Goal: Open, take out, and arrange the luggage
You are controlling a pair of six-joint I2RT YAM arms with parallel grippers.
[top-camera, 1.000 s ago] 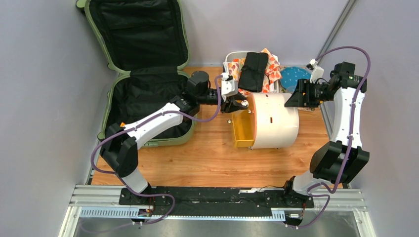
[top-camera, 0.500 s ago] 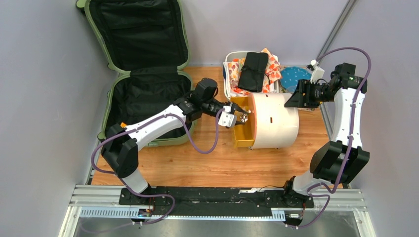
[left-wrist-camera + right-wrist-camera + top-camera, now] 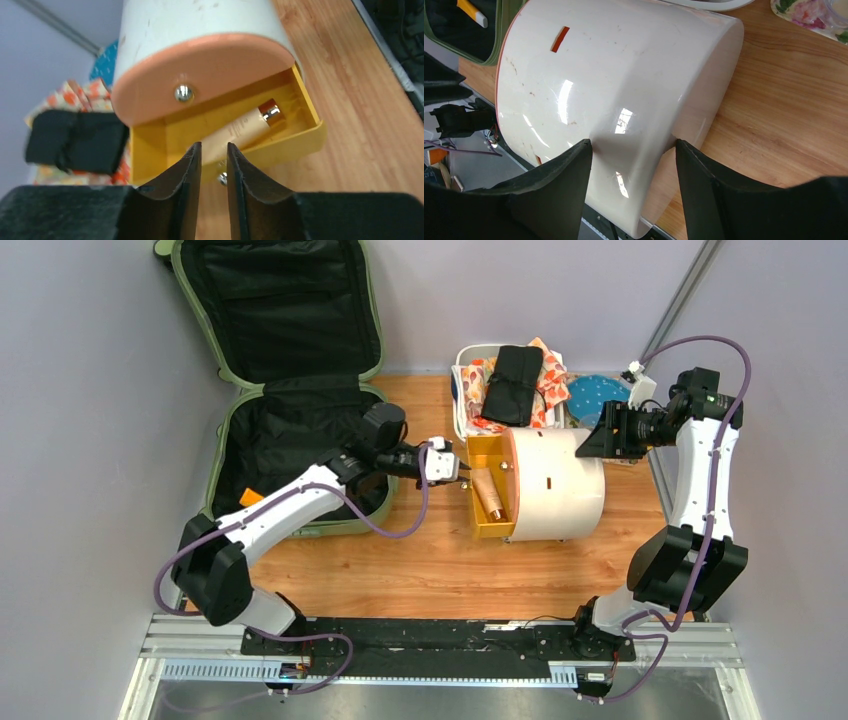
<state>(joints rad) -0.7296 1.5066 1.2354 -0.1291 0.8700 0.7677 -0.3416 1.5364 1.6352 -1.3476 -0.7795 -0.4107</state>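
We read the step in hand as arranging: an item out of the luggage is stowed in a drawer. The left tool (image 3: 213,150) has its fingers a narrow gap apart with nothing between them. Just ahead of its tips sits the small metal knob (image 3: 222,178) of the yellow drawer (image 3: 305,142), which stands pulled out. Inside the drawer, beyond the knob, a beige tube (image 3: 245,127) lies at a slant.

The drawer belongs to the cream cylinder (image 3: 624,75), which lies on its side on the table (image 3: 400,560). The right tool (image 3: 632,145) is part open astride the cylinder's far end.

Next move, as we judge it: either push the drawer home or swing back for more. The luggage (image 3: 280,310) lies open behind the left tool, under its arm, the lid leaning on the wall. A small orange piece (image 3: 250,497) shows in the lower shell.

- Pushing calls for a square approach, with the right tool kept in place.
- The knob is small, and the slanted tube may foul the drawer opening.

Past the cylinder stand a white tub (image 3: 460,390) with a black pouch (image 3: 517,383) on patterned cloth (image 3: 553,390), then a blue disc (image 3: 597,395). None of these obstructs the left tool.
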